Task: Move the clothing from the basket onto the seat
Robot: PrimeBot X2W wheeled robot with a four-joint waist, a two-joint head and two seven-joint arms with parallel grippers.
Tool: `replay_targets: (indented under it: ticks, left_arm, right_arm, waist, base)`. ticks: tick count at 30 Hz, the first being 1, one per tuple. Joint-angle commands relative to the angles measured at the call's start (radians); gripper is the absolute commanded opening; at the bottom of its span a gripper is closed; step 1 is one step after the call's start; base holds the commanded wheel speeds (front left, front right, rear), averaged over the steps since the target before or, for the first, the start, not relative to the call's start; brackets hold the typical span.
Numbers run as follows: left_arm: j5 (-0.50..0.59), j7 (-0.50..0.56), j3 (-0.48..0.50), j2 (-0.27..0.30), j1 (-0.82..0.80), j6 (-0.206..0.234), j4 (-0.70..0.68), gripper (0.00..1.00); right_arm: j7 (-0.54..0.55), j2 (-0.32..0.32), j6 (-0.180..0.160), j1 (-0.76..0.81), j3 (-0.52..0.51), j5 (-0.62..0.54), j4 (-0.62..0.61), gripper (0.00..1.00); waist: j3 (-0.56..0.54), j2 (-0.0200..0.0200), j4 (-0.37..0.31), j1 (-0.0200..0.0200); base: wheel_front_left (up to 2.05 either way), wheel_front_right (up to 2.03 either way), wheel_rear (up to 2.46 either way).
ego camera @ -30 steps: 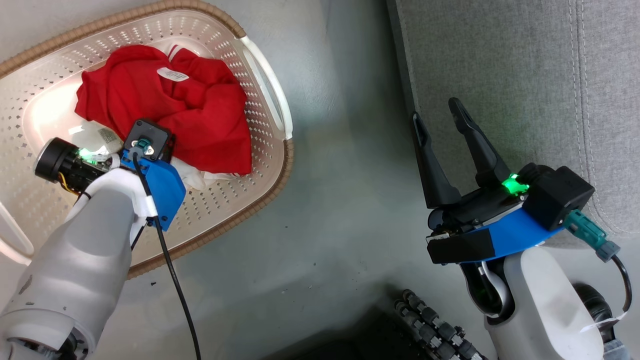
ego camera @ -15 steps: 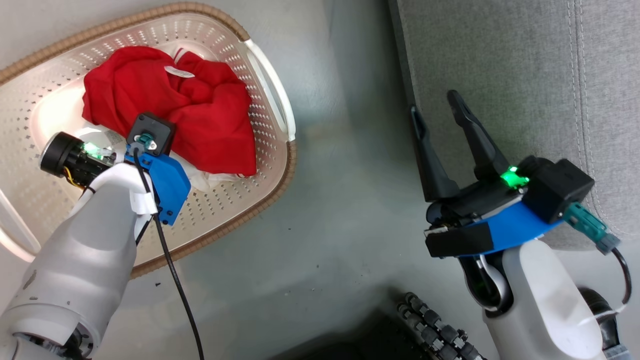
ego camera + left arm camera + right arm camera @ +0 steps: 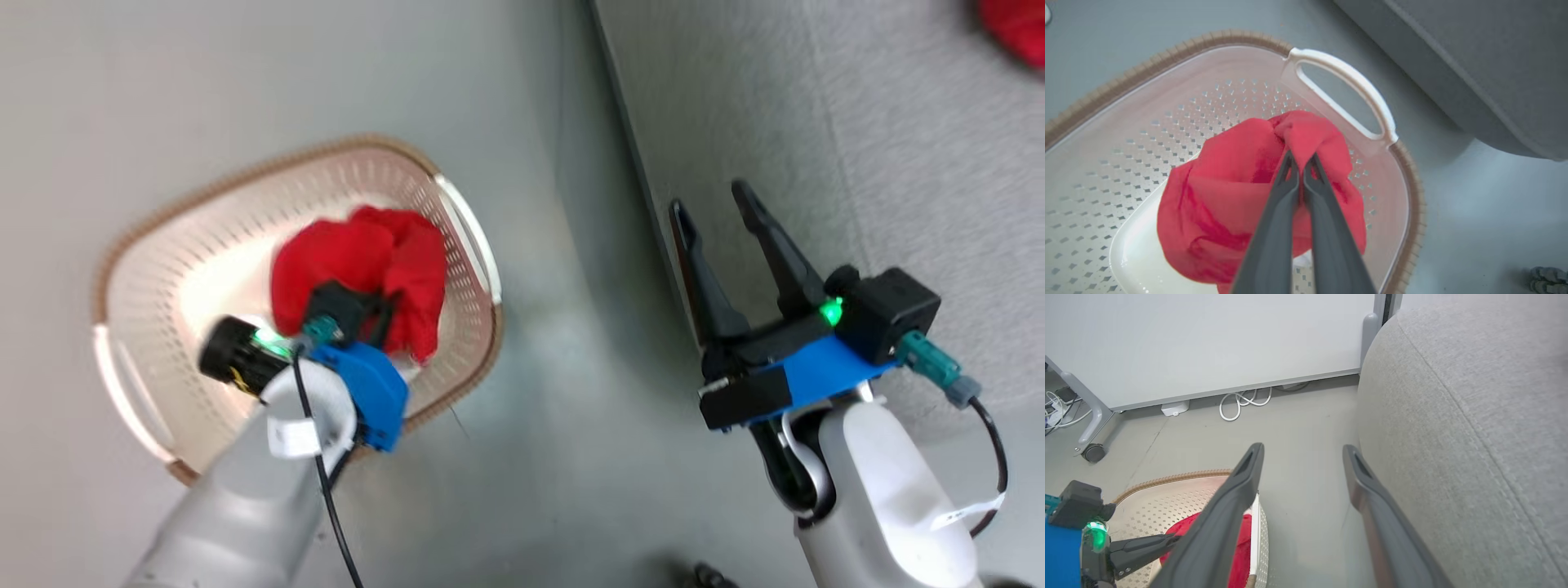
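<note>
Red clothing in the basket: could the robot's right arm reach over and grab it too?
Probably yes. Just floor lies between the open right tool and the basket. But the left tool is shut on the red clothing, so they might bump.

The basket [image 3: 180,278] stands on the floor [image 3: 531,408], left of the seat [image 3: 816,122], with a strip of floor between them. One garment [image 3: 359,253] is bunched inside the basket, on the side nearest the seat, just beside the handle [image 3: 1331,66]. The left gripper [image 3: 1300,157] reaches down into the basket, its fingers pinching a fold at the top of that garment. The right gripper [image 3: 709,196] hangs over the floor at the seat's near edge, fingers spread with nothing between them. A second garment [image 3: 1016,28] lies on the seat, far to the right. Behind the basket stands a panel [image 3: 1208,343] on a caster [image 3: 1093,452], with a cable [image 3: 1245,402] coiled on the floor at its foot.
</note>
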Motion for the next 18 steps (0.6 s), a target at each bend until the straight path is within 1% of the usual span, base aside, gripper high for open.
replay_targets:
  ticks: [1, 9, 13, 18]
  left_arm:
    - [0.002, -0.005, 0.016, -0.009, 0.052, -0.002, -0.052, 0.00]
    - [0.044, -0.005, 0.081, -0.036, 0.194, -0.005, -0.252, 0.00]
    - [0.066, -0.005, 0.113, -0.050, 0.234, -0.006, -0.326, 0.00]
    - [0.085, -0.005, 0.120, -0.074, 0.251, -0.008, -0.387, 0.00]
  right_arm:
    - [0.013, -0.001, 0.000, 0.039, -0.012, -0.009, 0.013, 1.00]
    - [0.080, -0.001, 0.000, 0.142, -0.041, -0.037, 0.028, 1.00]
    - [0.113, -0.001, 0.000, 0.191, -0.048, -0.045, 0.024, 1.00]
    - [0.144, -0.001, 0.000, 0.243, -0.056, -0.041, 0.026, 1.00]
  waist:
    - [-0.186, 0.0000, 0.070, 0.0001]
    - [-0.425, 0.0000, 0.149, 0.0001]
    - [-0.511, 0.0000, 0.185, 0.0001]
    - [-0.609, 0.0000, 0.229, 0.0001]
  base:
    - [0.00, 0.00, 0.00]
    - [0.00, 0.00, 0.00]
    - [0.00, 0.00, 0.00]
    - [0.00, 0.00, 0.00]
